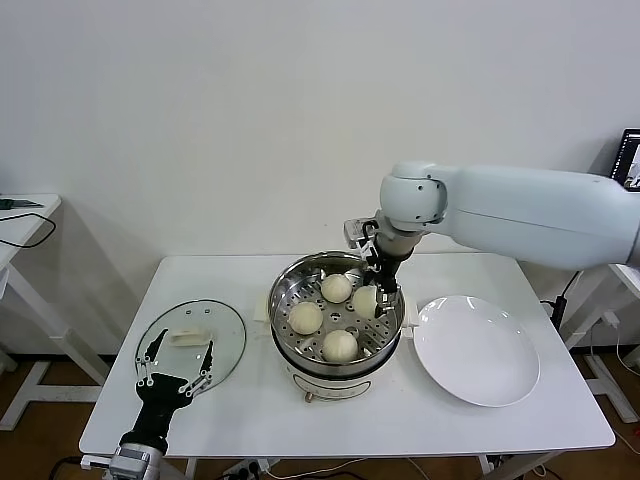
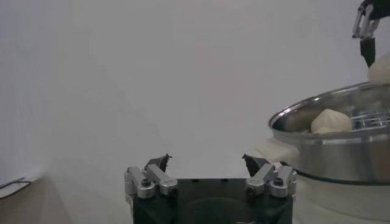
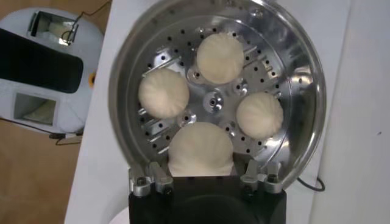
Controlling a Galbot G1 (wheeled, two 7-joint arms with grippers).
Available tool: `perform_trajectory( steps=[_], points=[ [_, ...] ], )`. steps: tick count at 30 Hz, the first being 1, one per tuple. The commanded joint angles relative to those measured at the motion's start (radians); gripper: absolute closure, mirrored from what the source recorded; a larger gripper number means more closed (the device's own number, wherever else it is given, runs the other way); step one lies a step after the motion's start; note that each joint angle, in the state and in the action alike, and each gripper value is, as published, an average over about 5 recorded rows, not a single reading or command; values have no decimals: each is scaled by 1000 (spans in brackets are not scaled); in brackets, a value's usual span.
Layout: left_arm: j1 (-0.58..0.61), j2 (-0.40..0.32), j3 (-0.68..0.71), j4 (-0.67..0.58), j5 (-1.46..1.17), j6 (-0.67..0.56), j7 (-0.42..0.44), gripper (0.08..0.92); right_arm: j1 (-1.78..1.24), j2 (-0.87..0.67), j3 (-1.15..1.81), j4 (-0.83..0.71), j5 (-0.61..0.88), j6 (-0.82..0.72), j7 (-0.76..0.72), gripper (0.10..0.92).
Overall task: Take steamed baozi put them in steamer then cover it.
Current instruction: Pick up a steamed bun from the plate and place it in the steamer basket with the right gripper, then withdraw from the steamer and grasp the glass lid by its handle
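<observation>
The steamer (image 1: 290, 283) stands mid-table, a shiny perforated basket (image 3: 304, 91) on a white pot base. Three baozi (image 1: 337, 288) (image 1: 305, 317) (image 1: 340, 345) lie on its floor. My right gripper (image 1: 371, 294) reaches into the basket's right side, open at a further baozi (image 1: 364, 301). In the right wrist view that bun (image 3: 200, 146) sits between the fingers of the right gripper (image 3: 204, 171), with the others (image 3: 220, 57) (image 3: 163, 92) (image 3: 259, 115) beyond. The cover (image 1: 225, 330), a glass lid with a white handle (image 1: 187, 337), lies flat at the left. My left gripper (image 1: 178, 362) (image 2: 207, 159) is open at its near edge.
A flat white plate (image 1: 477, 350) lies right of the steamer, bare. The left wrist view shows the steamer's side (image 2: 341, 152) with a bun (image 2: 331, 121) inside. The white table's front edge (image 1: 350, 445) is near. Side tables stand at far left and right.
</observation>
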Motion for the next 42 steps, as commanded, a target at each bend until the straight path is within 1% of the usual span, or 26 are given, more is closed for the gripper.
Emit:
perform_trajectory(
  steps=[1,19,25,27,32,35,38,42],
  points=[
    [-5,1,-2,10,-2,2,1,177,-119,42,37,-89,-78,5,-8,321],
    [-7,-2,-1,14,-2,1,0,177,-157,49,60,-118,-112,11,-9,312],
    [0,-4,-3,11,-1,-1,0,177,-137,19,106,-109,-85,22,-21,223],
    [3,-5,-2,10,0,-2,0,177,-118,-11,131,-100,-63,37,-44,207],
    [11,-7,0,-1,1,-3,-2,177,-77,-121,233,-78,5,80,-124,203],
    [15,-9,1,-7,2,-6,-3,177,-91,-207,312,-62,23,93,-147,203],
    [12,-12,-1,-5,3,-14,-4,177,-192,-299,461,-42,23,101,-137,203],
    [0,-20,-3,0,0,-25,-16,177,-471,-385,839,-24,14,129,-78,203]
  ],
)
